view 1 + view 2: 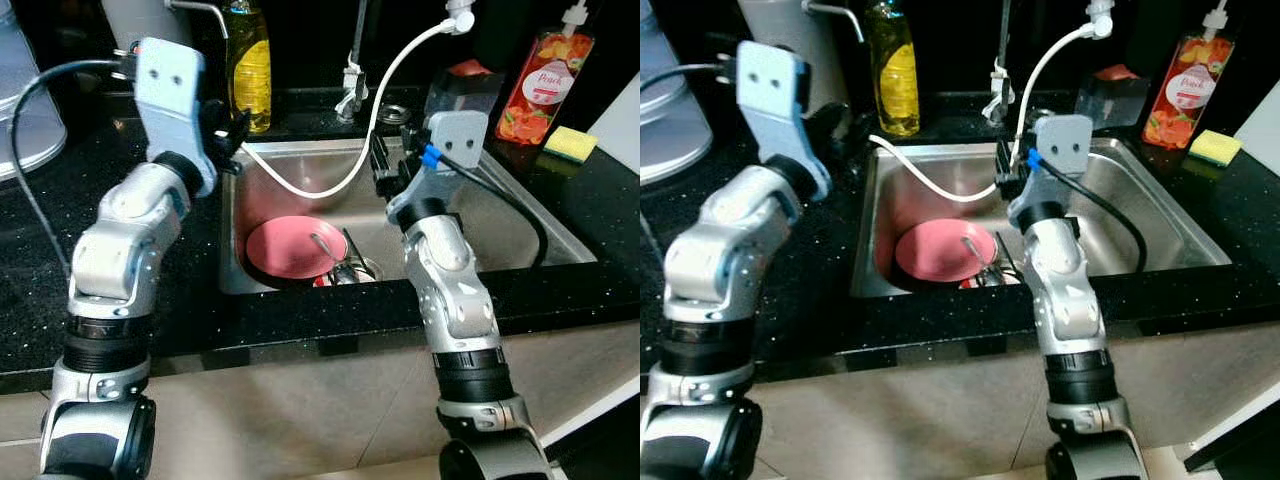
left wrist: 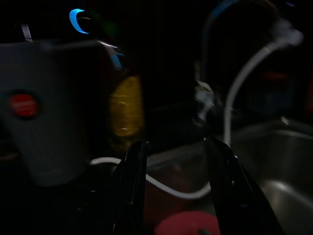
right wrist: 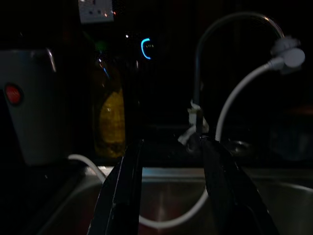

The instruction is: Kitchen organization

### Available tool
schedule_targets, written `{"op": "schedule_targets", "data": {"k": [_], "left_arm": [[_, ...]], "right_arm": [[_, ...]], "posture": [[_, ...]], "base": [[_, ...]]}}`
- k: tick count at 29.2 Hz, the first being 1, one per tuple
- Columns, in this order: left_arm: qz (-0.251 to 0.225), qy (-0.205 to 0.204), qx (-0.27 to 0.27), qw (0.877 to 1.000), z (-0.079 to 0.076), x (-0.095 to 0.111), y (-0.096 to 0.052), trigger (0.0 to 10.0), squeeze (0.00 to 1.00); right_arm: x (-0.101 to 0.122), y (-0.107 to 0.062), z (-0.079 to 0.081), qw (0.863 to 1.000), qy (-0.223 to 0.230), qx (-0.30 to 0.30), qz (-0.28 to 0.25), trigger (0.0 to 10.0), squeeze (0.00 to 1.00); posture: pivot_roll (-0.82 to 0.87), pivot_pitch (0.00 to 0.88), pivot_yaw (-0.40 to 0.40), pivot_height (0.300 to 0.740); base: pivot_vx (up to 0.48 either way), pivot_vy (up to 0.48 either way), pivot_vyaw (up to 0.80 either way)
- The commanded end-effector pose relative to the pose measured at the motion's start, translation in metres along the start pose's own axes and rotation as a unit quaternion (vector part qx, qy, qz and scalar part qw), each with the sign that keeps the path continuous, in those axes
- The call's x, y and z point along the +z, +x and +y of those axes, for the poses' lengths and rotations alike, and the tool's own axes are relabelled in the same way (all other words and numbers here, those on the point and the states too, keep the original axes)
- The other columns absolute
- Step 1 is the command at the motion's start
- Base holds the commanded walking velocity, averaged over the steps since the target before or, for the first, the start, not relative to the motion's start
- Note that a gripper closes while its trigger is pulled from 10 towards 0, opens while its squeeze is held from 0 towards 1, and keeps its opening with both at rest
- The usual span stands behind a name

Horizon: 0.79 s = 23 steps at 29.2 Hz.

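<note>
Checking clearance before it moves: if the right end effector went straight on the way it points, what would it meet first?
Probably the white hose hanging across the sink, then the faucet base behind; depth is unclear in the dark wrist view.

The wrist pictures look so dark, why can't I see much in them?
Left wrist view: dim and a bit blurry, the two black fingers nearly melt into the shade, though the yellow bottle and white hose glow faintly. Right wrist view: just as dark, yet sharper. Left eye view: bright, the pink plate clear.
</note>
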State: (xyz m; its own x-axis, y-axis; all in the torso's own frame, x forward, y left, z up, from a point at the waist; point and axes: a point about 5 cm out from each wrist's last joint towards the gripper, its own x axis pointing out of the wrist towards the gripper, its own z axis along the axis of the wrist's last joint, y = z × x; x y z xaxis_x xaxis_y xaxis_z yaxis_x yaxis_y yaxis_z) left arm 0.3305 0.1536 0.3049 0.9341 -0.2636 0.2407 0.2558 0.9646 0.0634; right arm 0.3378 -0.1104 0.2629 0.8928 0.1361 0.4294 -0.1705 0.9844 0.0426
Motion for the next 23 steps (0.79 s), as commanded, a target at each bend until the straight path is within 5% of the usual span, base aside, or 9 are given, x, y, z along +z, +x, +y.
{"op": "schedule_targets", "data": {"k": [1,3,7,11,18,23], "left_arm": [[-0.004,-0.008,0.013,1.0,0.0,0.001,0.001,10.0,0.0],[-0.01,-0.013,0.002,1.0,0.0,0.0,-0.003,10.0,0.0],[-0.029,0.07,-0.031,0.997,-0.004,0.0,-0.011,10.0,0.0],[-0.023,0.096,-0.031,0.995,-0.007,-0.006,-0.011,10.0,0.0],[-0.012,0.103,0.066,0.992,0.012,-0.019,-0.014,10.0,0.0],[-0.022,0.126,0.072,0.989,0.016,-0.025,-0.025,10.0,0.0]], "right_arm": [[0.001,0.001,0.001,1.0,0.005,-0.001,0.002,10.0,0.0],[0.002,-0.002,0.001,1.0,0.008,-0.001,0.0,10.0,0.0],[0.003,-0.01,-0.003,1.0,0.007,-0.008,-0.002,10.0,0.0],[0.004,-0.011,-0.008,0.999,-0.028,-0.017,-0.01,10.0,0.0],[0.005,-0.018,-0.022,0.995,-0.07,-0.068,-0.026,10.0,0.0],[0.004,-0.029,-0.024,0.992,-0.099,-0.073,-0.032,10.0,0.0]], "posture": [[0.24,0.0,0.01,0.74],[0.23,0.0,0.008,0.74],[0.23,0.0,0.016,0.74],[0.22,0.0,0.026,0.74],[0.23,0.0,0.024,0.74],[0.21,0.0,0.04,0.74]], "base": [[0.0,0.0,0.0],[0.0,0.0,0.0],[0.0,0.0,0.0],[0.0,0.0,0.0],[0.0,0.0,0.0],[0.0,0.0,0.0]]}}
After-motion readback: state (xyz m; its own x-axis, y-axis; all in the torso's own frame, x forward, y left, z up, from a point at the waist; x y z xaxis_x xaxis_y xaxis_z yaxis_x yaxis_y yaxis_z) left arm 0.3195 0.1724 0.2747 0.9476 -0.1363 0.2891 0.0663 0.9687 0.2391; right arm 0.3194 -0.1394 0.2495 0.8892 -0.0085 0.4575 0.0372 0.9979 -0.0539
